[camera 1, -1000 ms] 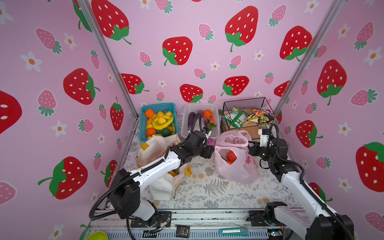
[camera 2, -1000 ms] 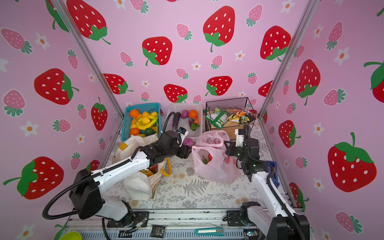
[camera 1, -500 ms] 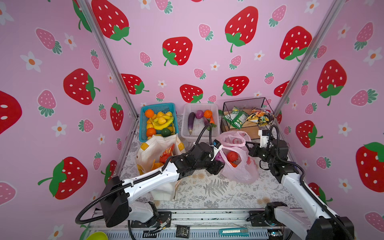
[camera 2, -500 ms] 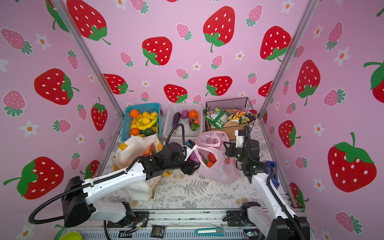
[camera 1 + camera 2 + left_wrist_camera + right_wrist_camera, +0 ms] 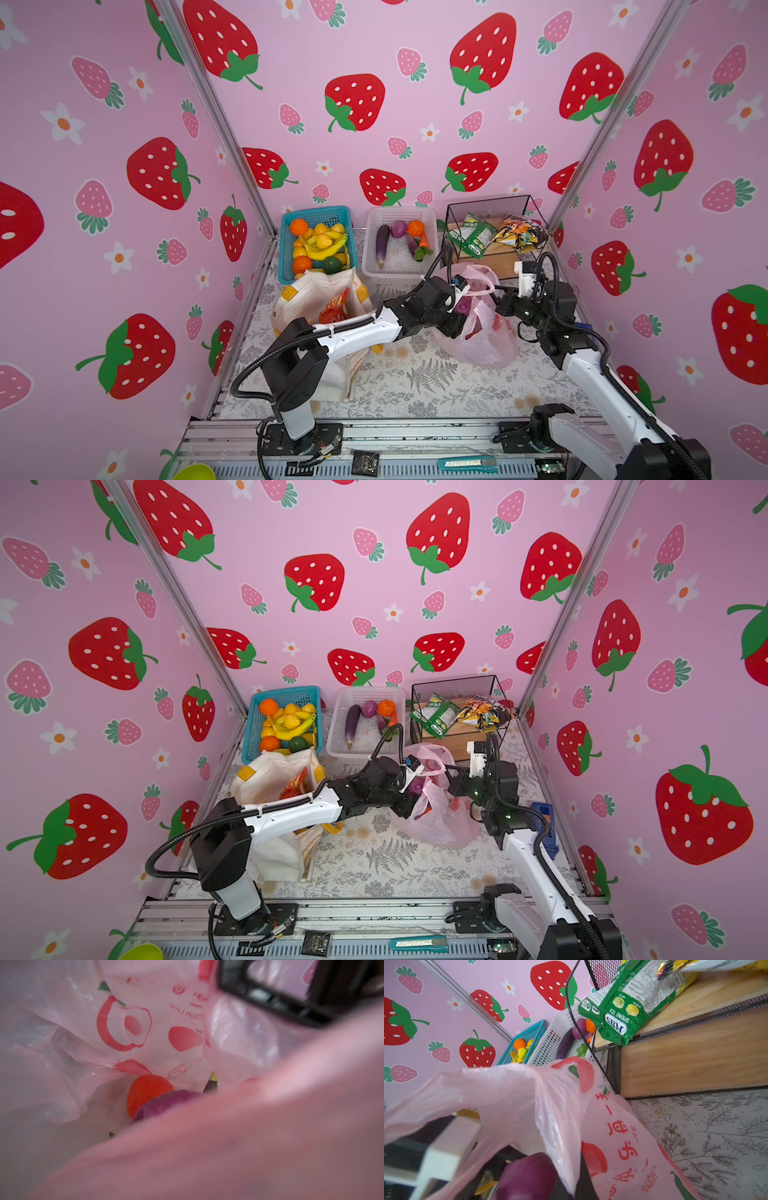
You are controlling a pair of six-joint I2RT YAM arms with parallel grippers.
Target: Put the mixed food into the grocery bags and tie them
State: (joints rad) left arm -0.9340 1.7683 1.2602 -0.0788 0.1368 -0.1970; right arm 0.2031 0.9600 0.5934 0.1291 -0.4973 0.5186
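**Purple vegetable held at the mouth of the pink bag**

The pink bag sits on the fern-print tablecloth, right of centre and just in front of the wire basket. Its mouth is open at the top. The right gripper is clenched on the bag's rim at the right side, and the thin film stretches taut from it. From the opposite side the left gripper reaches into the opening. Its jaws are spread wide and grasp a purple vegetable.

The left wrist view looks down inside the bag. A red tomato lies at the bottom with the purple vegetable just in front of it. Blurred pink film hides the gripper's own fingers in that view.

Left of the bag, a canvas tote with yellow straps stands open behind the left arm. A red-orange snack packet sits inside it.

Three baskets line the back wall:
- A blue basket holds fruit.
- A white basket holds an eggplant and a few smaller vegetables.
- The wire basket holds green packets and yellow-orange packets.
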